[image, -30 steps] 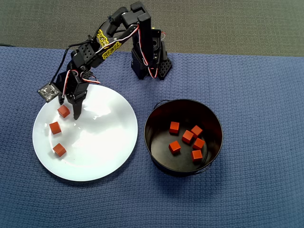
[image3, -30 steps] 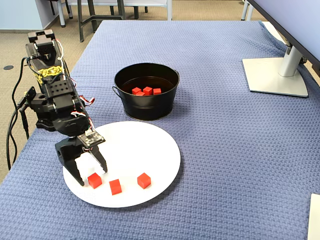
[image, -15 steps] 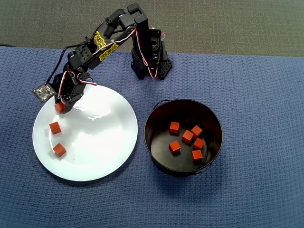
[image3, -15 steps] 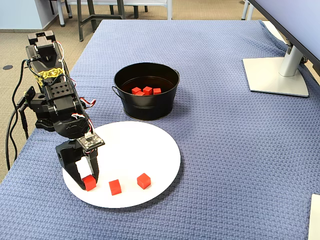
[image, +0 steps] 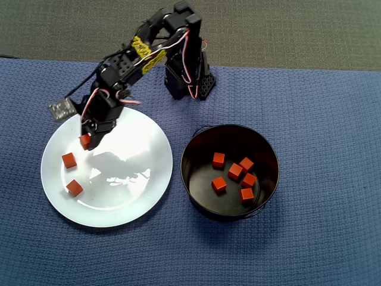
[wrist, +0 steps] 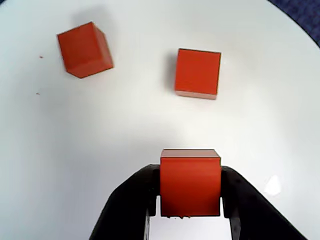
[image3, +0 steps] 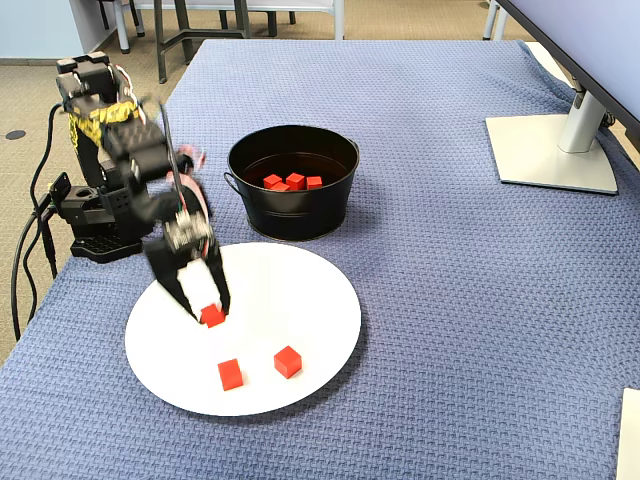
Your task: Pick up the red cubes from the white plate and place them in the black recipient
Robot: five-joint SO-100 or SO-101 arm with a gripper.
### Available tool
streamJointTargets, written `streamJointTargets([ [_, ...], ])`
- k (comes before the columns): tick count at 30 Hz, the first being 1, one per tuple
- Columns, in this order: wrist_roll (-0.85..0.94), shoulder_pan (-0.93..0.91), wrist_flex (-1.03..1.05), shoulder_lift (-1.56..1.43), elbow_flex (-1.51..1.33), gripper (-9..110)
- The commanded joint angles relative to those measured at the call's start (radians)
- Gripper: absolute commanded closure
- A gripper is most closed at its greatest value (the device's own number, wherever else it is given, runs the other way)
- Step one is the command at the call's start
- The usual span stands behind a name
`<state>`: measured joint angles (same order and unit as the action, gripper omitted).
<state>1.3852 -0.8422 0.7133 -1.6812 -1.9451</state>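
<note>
My gripper (wrist: 190,172) is shut on one red cube (wrist: 190,192), held between the black jaws low over the far left part of the white plate (image: 137,179). In the overhead view the gripper (image: 87,142) is near the plate's upper left rim; in the fixed view the gripper (image3: 211,314) is at the plate's (image3: 300,300) left side. Two more red cubes lie loose on the plate (image: 69,159) (image: 74,187), also seen from the wrist (wrist: 84,49) (wrist: 198,72). The black recipient (image: 196,179) stands right of the plate and holds several red cubes (image: 236,171).
The arm's base (image: 190,80) stands behind the plate and pot on the blue cloth (image: 321,119). A small grey tag (image: 61,109) on the arm shows past the plate's upper left rim. A monitor foot (image3: 550,150) sits at the far right in the fixed view.
</note>
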Motion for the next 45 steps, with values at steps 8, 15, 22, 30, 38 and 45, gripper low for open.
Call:
streamJointTargets([
  [8,-0.535,0.4,0.517,-0.316,0.279,102],
  [15,-0.73,0.738,0.532,-0.391,0.302,102],
  [22,-0.704,0.989,0.549,-0.445,0.175,75],
  [30,-0.574,0.805,0.433,-0.443,0.112,75],
  [38,-0.219,0.541,0.508,-0.397,0.089,72],
  [45,0.152,0.255,0.146,-0.287,-0.049,72],
])
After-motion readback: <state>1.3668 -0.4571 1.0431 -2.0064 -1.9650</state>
